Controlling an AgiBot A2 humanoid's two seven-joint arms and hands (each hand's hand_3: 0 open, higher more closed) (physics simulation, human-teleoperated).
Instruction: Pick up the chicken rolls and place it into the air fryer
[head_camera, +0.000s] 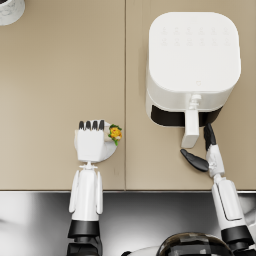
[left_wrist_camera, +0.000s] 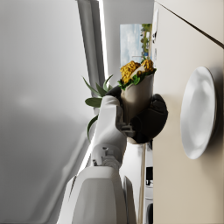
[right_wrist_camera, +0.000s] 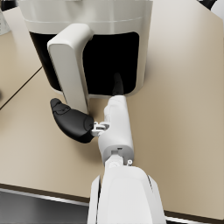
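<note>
At the 11 o'clock corner of the head view a white cup (head_camera: 9, 10) shows only in part on the tan table (head_camera: 60, 75). The left hand (head_camera: 91, 141) sits at about 8 o'clock from the picture's centre, back of the hand up, dark fingertips (head_camera: 91, 125) lined side by side toward 12 o'clock. It holds the roll (head_camera: 115, 132), whose yellow filling and green leaves peek out at the hand's 2 o'clock side. Under the hand lies the plate (head_camera: 111, 151), only its rim showing at 4 o'clock of the hand.

In the left wrist view the hand (left_wrist_camera: 146, 118) wraps its dark fingers around the lower half of the roll (left_wrist_camera: 136, 94); the tan wrap stands clear of the plate (left_wrist_camera: 197, 111), with open space between them, so the roll is lifted off it. The crumbed filling and leaves stick out past the fingers.

The fryer (head_camera: 192, 67) stands at 1 o'clock from the centre, white, its handle (head_camera: 191, 127) pointing to 6 o'clock, a dark panel showing at the drawer front. The right hand (head_camera: 204, 150) is just beside the handle, at its 4 o'clock. One dark finger (head_camera: 208, 136) reaches toward 12 o'clock along the handle's right side, the thumb (head_camera: 194, 160) spread wide toward 9 o'clock below the handle's tip.

In the right wrist view the hand (right_wrist_camera: 89, 120) holds nothing: the thumb (right_wrist_camera: 70, 121) lies apart on one side of the handle (right_wrist_camera: 70, 65), a finger (right_wrist_camera: 117, 85) points up in front of the dark panel of the fryer (right_wrist_camera: 87, 22) on the other. Whether a finger touches the handle I cannot tell.
</note>
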